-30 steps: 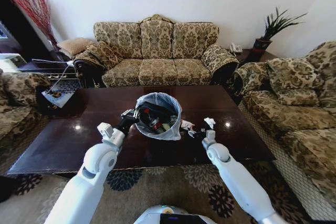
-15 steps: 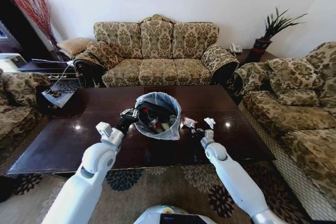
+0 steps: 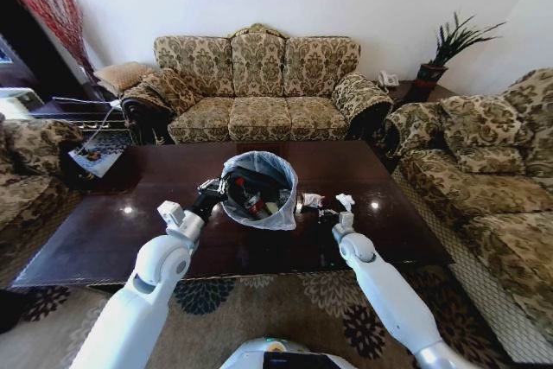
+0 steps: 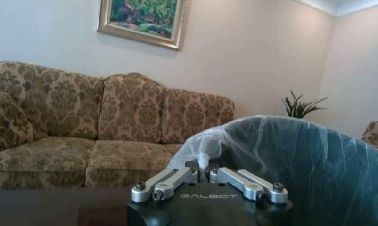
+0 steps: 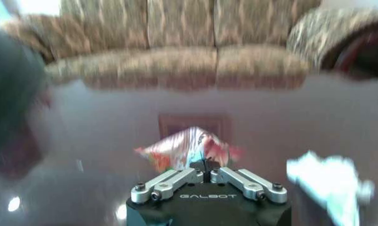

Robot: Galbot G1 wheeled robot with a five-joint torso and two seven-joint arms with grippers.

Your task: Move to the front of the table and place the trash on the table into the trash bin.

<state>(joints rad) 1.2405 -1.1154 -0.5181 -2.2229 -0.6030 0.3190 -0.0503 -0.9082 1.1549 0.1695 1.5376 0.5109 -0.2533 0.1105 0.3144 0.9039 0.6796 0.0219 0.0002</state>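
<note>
The trash bin (image 3: 275,181), black with a pale plastic liner, stands tilted on the dark table (image 3: 104,239) with its mouth toward me, and trash lies inside it. My left gripper (image 3: 212,190) is shut on the near-left rim; in the left wrist view the left gripper (image 4: 206,170) pinches the liner edge of the trash bin (image 4: 296,160). Right of the bin, my right gripper (image 3: 323,213) is shut on a crumpled shiny wrapper (image 3: 309,201). The right wrist view shows the right gripper (image 5: 206,165) closed on the wrapper (image 5: 179,148). A white tissue (image 3: 345,201) lies beside it on the table.
A patterned sofa (image 3: 257,84) stands behind the table, another sofa (image 3: 484,179) at the right and an armchair (image 3: 26,170) at the left. A magazine (image 3: 93,162) lies off the table's far-left corner. In the right wrist view the tissue (image 5: 330,181) lies close to the gripper.
My right gripper with the wrapper has shifted slightly up and toward the bin. The bin is tilted as before. The left gripper stays on the rim.
</note>
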